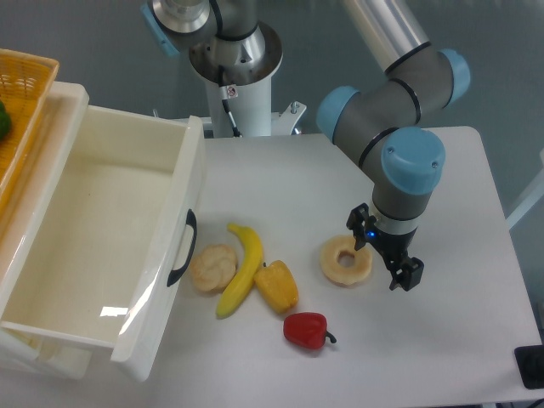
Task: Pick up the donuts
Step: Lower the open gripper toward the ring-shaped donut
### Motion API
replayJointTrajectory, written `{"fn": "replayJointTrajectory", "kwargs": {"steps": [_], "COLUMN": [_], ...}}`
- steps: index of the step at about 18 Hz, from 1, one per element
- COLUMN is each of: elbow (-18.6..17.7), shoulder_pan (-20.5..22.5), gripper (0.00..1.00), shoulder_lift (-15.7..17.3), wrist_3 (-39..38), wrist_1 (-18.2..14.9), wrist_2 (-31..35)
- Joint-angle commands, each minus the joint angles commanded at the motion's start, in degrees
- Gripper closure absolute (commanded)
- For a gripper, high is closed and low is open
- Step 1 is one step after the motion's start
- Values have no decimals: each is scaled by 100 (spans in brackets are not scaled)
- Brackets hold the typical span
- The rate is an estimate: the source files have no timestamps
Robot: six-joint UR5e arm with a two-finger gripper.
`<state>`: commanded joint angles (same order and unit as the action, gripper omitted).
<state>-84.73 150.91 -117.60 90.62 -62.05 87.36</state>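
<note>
Closest to the camera lies the red pepper [306,330], a small toy with a dark stem that points to the right, on the white table [459,340]. Just behind it and a little to the left is an orange-yellow pepper piece [278,286], and this one touches the banana [241,268], which curves from its upper tip down to the left. On the other side of the banana sits a round tan bun [212,268] without a hole, close to the dark handle [181,249] of the white drawer [127,255]. That drawer is pulled out and takes the whole left part of the view; behind it at the far left there is a woven yellow basket [21,110] with something green at its edge. The donut [346,260], a pale cream ring with a hole in the middle, lies flat on the table to the right of the pepper piece and apart from it. Right beside the donut, on its right side, stands the gripper [384,257], pointing downward from the grey and blue arm [399,110]. One black finger is at the upper right rim of the donut and the other finger is lower and further right, so the fingers are spread apart and they hold nothing. A small blue light shines on the gripper body.
</note>
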Motion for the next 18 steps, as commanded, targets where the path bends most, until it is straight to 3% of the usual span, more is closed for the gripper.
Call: {"fn": "replayJointTrajectory", "kwargs": {"steps": [9,18], "elbow": [-246,-440], "shoulder_pan": [53,79], "gripper": [0,0], "shoulder_lift": [9,-202], "wrist_3": [-360,-422], "wrist_1": [141,176], "wrist_2": [-88,-97]}}
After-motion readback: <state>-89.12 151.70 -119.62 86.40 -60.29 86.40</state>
